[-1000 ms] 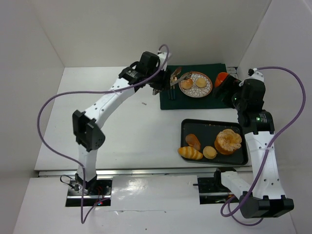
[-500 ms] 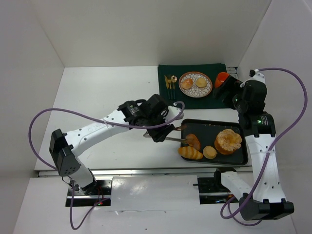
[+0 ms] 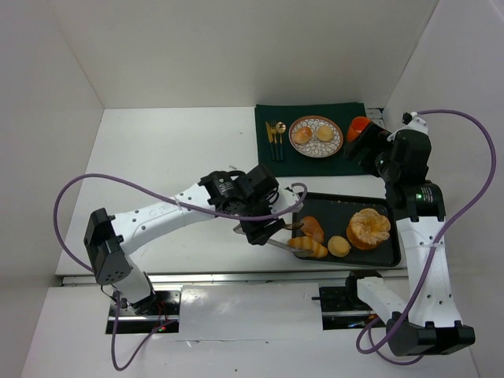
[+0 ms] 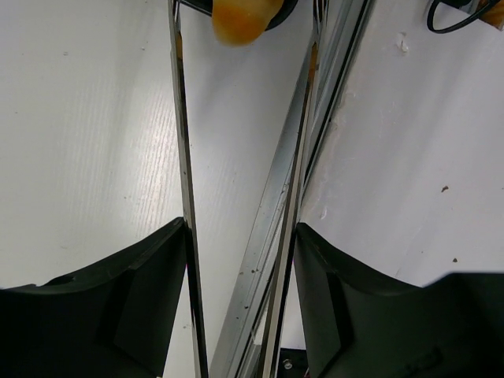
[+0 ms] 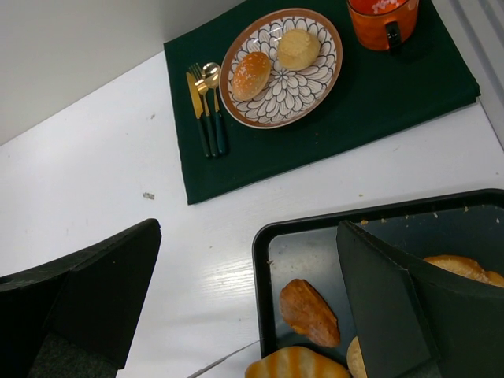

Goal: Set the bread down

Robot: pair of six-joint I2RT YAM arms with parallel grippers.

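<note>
A striped golden bread roll point(image 3: 307, 247) lies at the front left corner of a black tray point(image 3: 339, 198). My left gripper point(image 3: 264, 228) holds metal tongs point(image 3: 282, 243) whose tips reach that roll. In the left wrist view the gripper point(image 4: 240, 236) holds the tongs point(image 4: 183, 157) with their two arms spread, and the roll point(image 4: 242, 17) sits between their far ends. A patterned plate point(image 3: 316, 135) holds two small buns. My right gripper point(image 5: 248, 236) is open and empty, high above the placemat's right end.
The tray also holds a brown madeleine point(image 3: 313, 228), a small round bun point(image 3: 339, 246) and a large round loaf point(image 3: 369, 228). The plate stands on a green placemat point(image 3: 346, 161) with cutlery point(image 3: 275, 138) and an orange cup point(image 3: 358, 127). White walls surround the table.
My left arm swung from the plate down to the tray with the tongs. The tips went from the brown madeleine to the striped roll. The right arm has not moved.
</note>
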